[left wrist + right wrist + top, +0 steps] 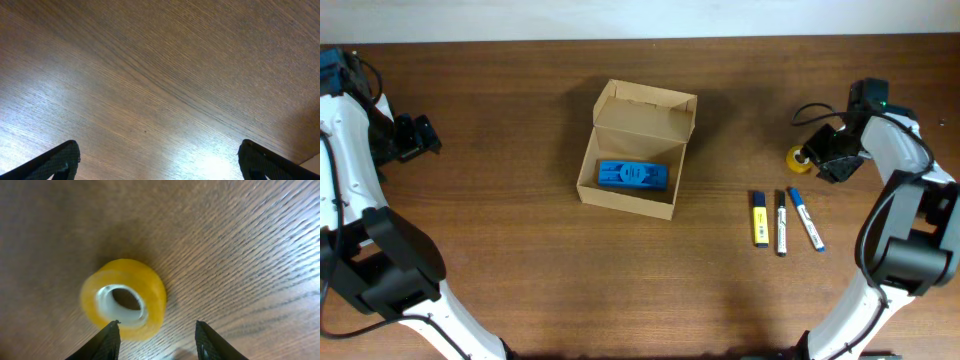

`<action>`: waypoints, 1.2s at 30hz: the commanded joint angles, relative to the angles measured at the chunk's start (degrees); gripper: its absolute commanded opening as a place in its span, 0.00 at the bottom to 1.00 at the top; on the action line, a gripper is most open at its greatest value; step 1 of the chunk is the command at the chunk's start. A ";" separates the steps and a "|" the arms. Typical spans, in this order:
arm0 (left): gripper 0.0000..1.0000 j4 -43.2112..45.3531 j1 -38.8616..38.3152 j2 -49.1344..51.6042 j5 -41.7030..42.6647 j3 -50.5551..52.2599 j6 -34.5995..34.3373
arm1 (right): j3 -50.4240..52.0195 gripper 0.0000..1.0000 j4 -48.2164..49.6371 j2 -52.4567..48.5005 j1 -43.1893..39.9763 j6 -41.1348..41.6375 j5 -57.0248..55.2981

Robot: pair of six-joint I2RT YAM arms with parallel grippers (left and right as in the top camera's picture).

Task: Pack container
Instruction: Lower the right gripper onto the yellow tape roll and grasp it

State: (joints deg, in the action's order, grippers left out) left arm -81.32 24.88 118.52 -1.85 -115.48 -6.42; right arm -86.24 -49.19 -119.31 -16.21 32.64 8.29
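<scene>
The tan cardboard container [635, 148] sits mid-table with its flap lid open at the back; a flat blue plastic case [632, 175] lies inside. Three markers [782, 220] lie side by side on the table to its right. A yellow tape roll [797, 159] [123, 299] lies at the far right. My right gripper [817, 160] [157, 339] is open, right beside the roll, one finger over its rim, nothing held. My left gripper [420, 135] [159, 162] is open and empty over bare table at the far left.
Brown wooden table [520, 270] with its far edge against a white wall along the top. The left wrist view shows wood grain [160, 75] and a corner of the cardboard container.
</scene>
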 commanded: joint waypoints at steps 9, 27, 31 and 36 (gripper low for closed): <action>1.00 0.13 0.42 -0.48 0.61 0.39 0.90 | -0.17 0.44 0.15 -3.85 -0.26 2.82 -0.87; 1.00 0.15 0.42 -0.48 0.61 0.39 0.90 | -0.22 0.04 -0.44 -3.85 -0.22 6.86 -1.44; 1.00 0.13 0.42 -0.48 0.61 0.39 0.90 | -0.22 0.04 -1.38 -3.85 -0.13 6.60 -1.40; 1.00 0.15 0.42 -0.48 0.61 0.39 0.90 | -0.52 0.03 -3.30 -3.52 0.35 -0.81 -0.79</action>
State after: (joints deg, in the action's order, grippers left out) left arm -81.32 24.88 118.52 -1.85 -115.48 -6.42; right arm -87.26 -50.78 -121.75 -16.25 36.75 8.29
